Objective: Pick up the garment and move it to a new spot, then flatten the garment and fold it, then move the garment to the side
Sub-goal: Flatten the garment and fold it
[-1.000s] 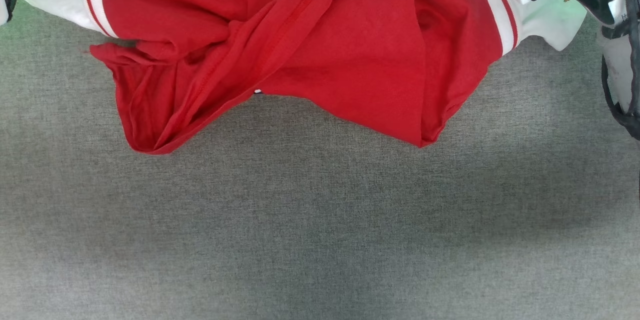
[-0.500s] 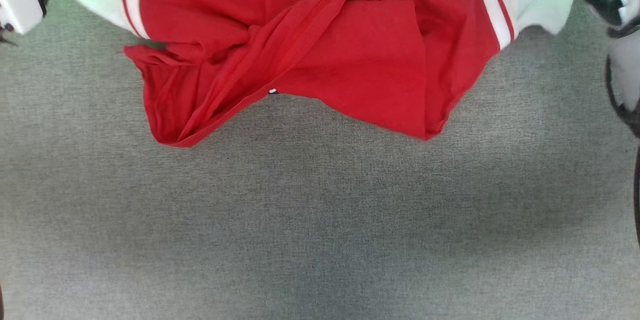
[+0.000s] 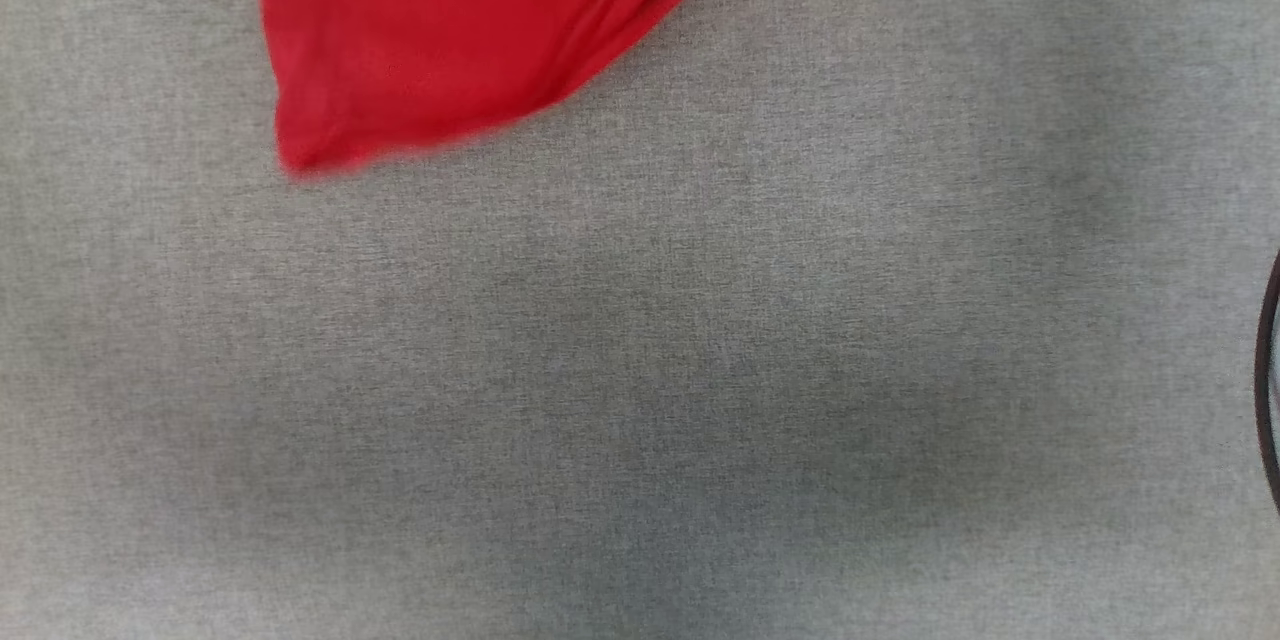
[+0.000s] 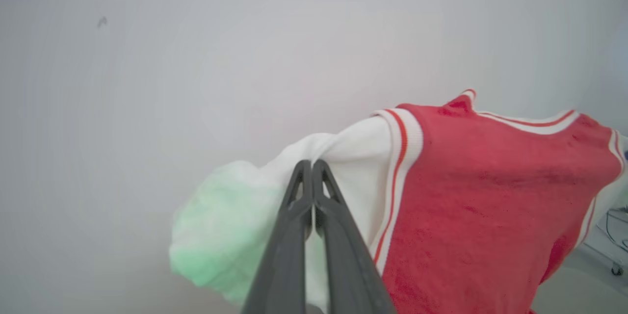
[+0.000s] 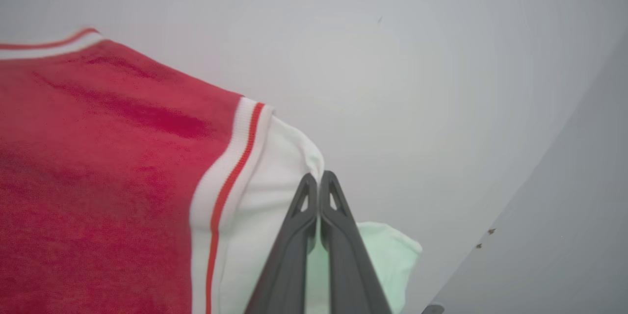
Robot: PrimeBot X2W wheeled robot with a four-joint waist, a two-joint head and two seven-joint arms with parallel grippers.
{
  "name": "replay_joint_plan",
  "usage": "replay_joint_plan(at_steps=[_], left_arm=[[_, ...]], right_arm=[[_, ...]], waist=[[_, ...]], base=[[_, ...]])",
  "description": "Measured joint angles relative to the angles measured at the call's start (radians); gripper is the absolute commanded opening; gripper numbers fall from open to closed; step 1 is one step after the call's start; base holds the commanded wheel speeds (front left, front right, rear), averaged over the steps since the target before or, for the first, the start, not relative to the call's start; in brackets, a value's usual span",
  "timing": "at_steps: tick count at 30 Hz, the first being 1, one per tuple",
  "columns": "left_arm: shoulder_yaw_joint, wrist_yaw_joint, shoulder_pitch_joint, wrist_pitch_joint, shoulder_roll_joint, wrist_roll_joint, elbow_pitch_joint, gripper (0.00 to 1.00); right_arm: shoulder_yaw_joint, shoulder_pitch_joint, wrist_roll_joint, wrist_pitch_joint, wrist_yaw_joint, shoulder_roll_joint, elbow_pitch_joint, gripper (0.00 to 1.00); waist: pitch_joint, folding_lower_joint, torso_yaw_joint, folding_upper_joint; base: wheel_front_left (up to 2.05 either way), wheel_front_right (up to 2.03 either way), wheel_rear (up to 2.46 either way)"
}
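The garment is held up in the air by both white sleeves. In the head view only its blurred red lower hem [image 3: 440, 40] hangs into the top left, above the grey table. My left gripper [image 4: 312, 164] is shut on one white sleeve [image 4: 353, 167], with the red body [image 4: 490, 196] and striped trim spreading to the right. My right gripper [image 5: 319, 176] is shut on the other white sleeve [image 5: 274, 171], and the red body [image 5: 98, 181] stretches to the left. The chest lettering is hidden.
The grey fabric-covered table [image 3: 640, 370] spreads wide below the hanging hem. A dark cable [image 3: 1268, 370] curves at the right edge of the head view. Both wrist views face a pale wall [image 4: 245, 59].
The garment has risen off the table: most of it has left the head view's top, and only the blurred hem remains. Both arms have gone out of the head view.
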Motion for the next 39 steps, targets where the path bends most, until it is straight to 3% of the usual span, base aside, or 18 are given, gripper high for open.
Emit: replay_joint_plan(at_steps=[5, 11, 15, 20, 23, 28, 32, 39], left_arm=[[0.14, 0.0, -0.111, -0.027, -0.08, -0.034, 0.095, 0.0], [0.182, 0.0, -0.077, -0.028, -0.108, -0.015, 0.077, 0.0], [0.191, 0.0, 0.08, -0.028, -0.091, -0.061, -0.002, 0.0], [0.201, 0.0, 0.338, -0.028, -0.03, -0.097, -0.146, 0.0], [0.266, 0.0, 0.537, -0.028, -0.021, -0.123, -0.229, 0.0], [0.344, 0.0, 0.883, -0.028, -0.03, -0.082, -0.341, 0.0], [0.439, 0.0, 1.132, -0.028, -0.075, -0.079, -0.378, 0.0], [0.522, 0.0, 1.423, -0.028, -0.109, -0.028, -0.449, 0.0]], right_arm=[[-0.159, -0.169, -0.147, -0.143, 0.001, 0.057, 0.049, 0.0], [-0.186, -0.209, -0.196, -0.199, 0.001, 0.072, 0.191, 0.0], [-0.147, -0.108, -0.188, -0.225, 0.001, 0.058, 0.237, 0.0], [-0.046, 0.112, -0.104, -0.223, 0.001, 0.03, 0.213, 0.0], [0.006, 0.286, -0.031, -0.198, 0.001, 0.007, 0.144, 0.0], [0.046, 0.634, 0.087, -0.111, 0.001, -0.046, -0.071, 0.0], [0.064, 0.895, 0.169, -0.021, 0.001, -0.077, -0.266, 0.0], [0.051, 1.246, 0.271, 0.152, 0.001, -0.132, -0.537, 0.0]], waist=[[-0.026, 0.0, 0.0, 0.0], [-0.071, 0.0, 0.003, 0.0], [-0.101, 0.0, 0.009, 0.0], [-0.143, 0.0, 0.012, 0.0], [-0.173, 0.0, 0.014, 0.0], [-0.225, 0.0, 0.022, 0.0], [-0.264, 0.0, 0.03, 0.0], [-0.323, 0.0, 0.041, 0.0]], base=[[0.0, 0.0, 0.0], [0.0, 0.0, 0.0], [0.0, 0.0, 0.0], [0.0, 0.0, 0.0], [0.0, 0.0, 0.0], [0.0, 0.0, 0.0], [0.0, 0.0, 0.0], [0.0, 0.0, 0.0]])
